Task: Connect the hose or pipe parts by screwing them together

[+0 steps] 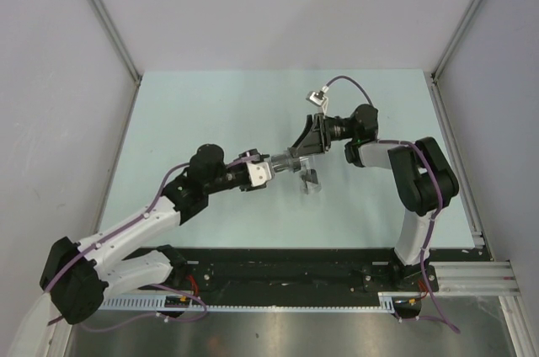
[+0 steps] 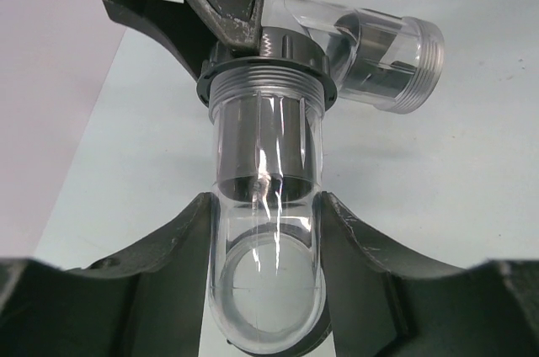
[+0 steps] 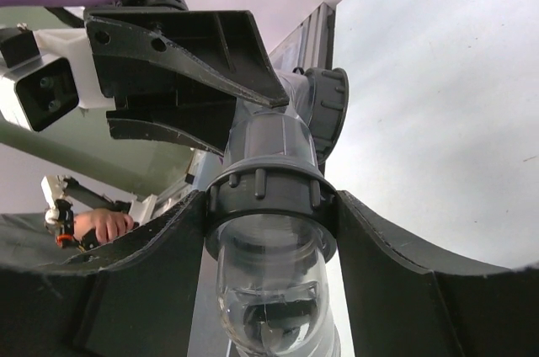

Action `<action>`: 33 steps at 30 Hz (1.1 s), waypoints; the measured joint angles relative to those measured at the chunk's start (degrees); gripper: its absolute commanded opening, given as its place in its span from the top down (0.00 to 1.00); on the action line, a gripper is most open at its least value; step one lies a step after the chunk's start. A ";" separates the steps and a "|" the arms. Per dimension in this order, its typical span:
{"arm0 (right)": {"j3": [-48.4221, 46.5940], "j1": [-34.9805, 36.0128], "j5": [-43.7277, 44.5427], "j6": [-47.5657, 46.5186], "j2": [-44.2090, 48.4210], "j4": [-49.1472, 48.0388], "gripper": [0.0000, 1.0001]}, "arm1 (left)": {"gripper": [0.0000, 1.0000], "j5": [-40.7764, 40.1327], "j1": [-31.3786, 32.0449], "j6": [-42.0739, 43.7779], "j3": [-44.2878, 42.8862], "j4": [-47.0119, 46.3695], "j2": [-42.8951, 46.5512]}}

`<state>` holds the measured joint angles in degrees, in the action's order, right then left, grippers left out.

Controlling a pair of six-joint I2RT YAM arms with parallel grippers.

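Note:
A clear elbow pipe (image 2: 265,163) with a threaded end sits between the fingers of my left gripper (image 2: 267,205), which is shut on it. A grey ribbed nut (image 3: 268,189) rings the joint, and my right gripper (image 3: 269,201) is shut on that nut from both sides. Past the nut a clear elbow piece (image 2: 392,54) bends away, ending in a free threaded end. From above, both grippers meet over the table's middle: the left gripper (image 1: 274,166), the right gripper (image 1: 301,155), and the elbow (image 1: 310,180) hanging below them.
The pale green table (image 1: 210,113) is bounded by white walls and an aluminium rail (image 1: 459,138) on the right. A camera sticks up by the right wrist. A person's hand (image 3: 101,224) shows far off in the right wrist view.

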<state>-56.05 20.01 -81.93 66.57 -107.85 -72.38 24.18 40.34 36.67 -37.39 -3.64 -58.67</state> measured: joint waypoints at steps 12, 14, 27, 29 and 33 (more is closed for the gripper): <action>-0.02 -2.01 3.02 0.79 -0.15 0.07 0.34 | 1.00 -3.13 0.42 -6.16 0.33 -4.02 -1.73; -0.04 -2.32 3.69 0.83 -0.15 -0.22 0.30 | 1.00 -3.23 0.42 -7.04 0.33 -4.39 -2.10; -0.98 -4.76 6.80 0.74 1.53 -2.05 0.26 | 1.00 -5.14 0.63 -11.89 0.33 1.75 -5.31; -0.98 -5.31 7.52 0.02 2.21 -2.08 0.26 | 1.00 -5.25 0.61 -12.94 0.33 1.75 -5.31; -0.98 -7.15 9.35 -3.58 4.39 -1.92 0.26 | 1.00 -5.40 -0.52 -15.87 0.33 1.84 -5.29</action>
<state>-57.04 12.86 -72.58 62.98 -103.46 -74.30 18.79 39.81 20.80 -37.06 -1.80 -63.96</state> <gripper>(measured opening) 0.742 0.525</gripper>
